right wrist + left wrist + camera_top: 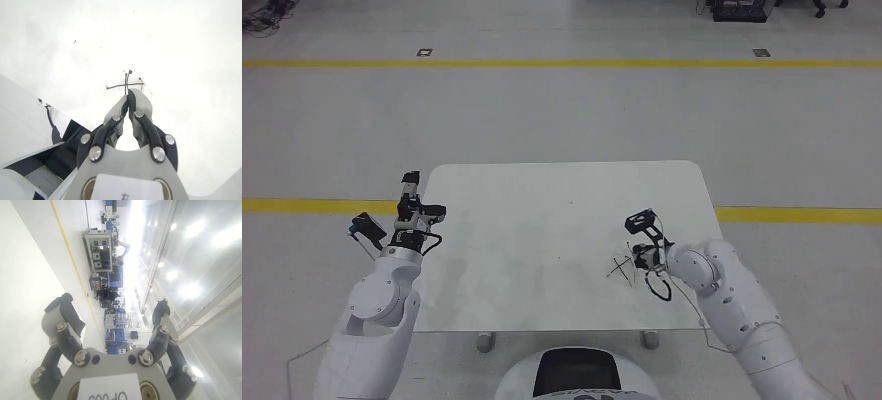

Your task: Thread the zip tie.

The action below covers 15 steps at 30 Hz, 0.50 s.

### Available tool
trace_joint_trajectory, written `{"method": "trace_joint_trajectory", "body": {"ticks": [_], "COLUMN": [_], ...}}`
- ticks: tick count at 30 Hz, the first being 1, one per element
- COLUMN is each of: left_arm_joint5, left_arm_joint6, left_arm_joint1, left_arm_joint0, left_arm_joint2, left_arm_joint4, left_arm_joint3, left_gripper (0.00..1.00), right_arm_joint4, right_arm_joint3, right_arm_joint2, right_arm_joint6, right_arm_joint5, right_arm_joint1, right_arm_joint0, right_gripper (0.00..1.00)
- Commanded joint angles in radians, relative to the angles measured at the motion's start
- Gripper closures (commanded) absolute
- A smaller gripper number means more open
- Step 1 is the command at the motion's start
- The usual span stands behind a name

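Print first: each gripper base carries one white label with dark characters, one in the left wrist view [109,386] and one in the right wrist view [128,189]; both are cut off at the frame's edge.

Two grippers, one white table [542,200]. The left gripper [113,311] hangs at the table's left edge with its jaws spread wide and nothing between them; its fingers [65,313] point out toward the room.

The right gripper [127,93] is over the table's right front part, jaws pressed together; the tips meet on a zip tie [126,83] whose strand runs straight in between them.

The black zip ties [130,84] lie crossed in a small heap just beyond those fingertips; four heads can be counted, so four ties as far as can be told. They rest on one clear plastic sheet [117,79] lying flat on the tabletop.

In the top view the heap [622,266] sits inboard of the right edge and back from the front edge; a broad stretch of white tabletop lies between the two grippers. A few small dark specks [74,41] dot the surface farther out.
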Motion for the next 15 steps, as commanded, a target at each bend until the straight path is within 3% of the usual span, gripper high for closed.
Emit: {"method": "trace_joint_trajectory", "body": {"ticks": [1,7,15], "left_arm_joint5": [0.0,0.0,0.0], "left_arm_joint6": [0.0,0.0,0.0], "left_arm_joint1": [0.0,0.0,0.0], "left_arm_joint0": [0.0,0.0,0.0], "left_arm_joint2": [0.0,0.0,0.0], "left_arm_joint4": [0.0,0.0,0.0], "left_arm_joint3": [0.0,0.0,0.0], "left_gripper": [0.0,0.0,0.0], "right_arm_joint4": [0.041,0.201,0.386], "right_arm_joint3": [-0.005,-0.036,-0.001], "right_arm_joint2": [0.039,0.075,0.056], "right_arm_joint6": [0.003,0.034,0.073], "right_arm_joint5": [-0.067,-0.085,-0.085], "right_arm_joint1": [0.01,0.05,0.127], "right_arm_joint0": [-0.018,-0.055,-0.008], "right_gripper": [1.0,1.0,1.0]}}
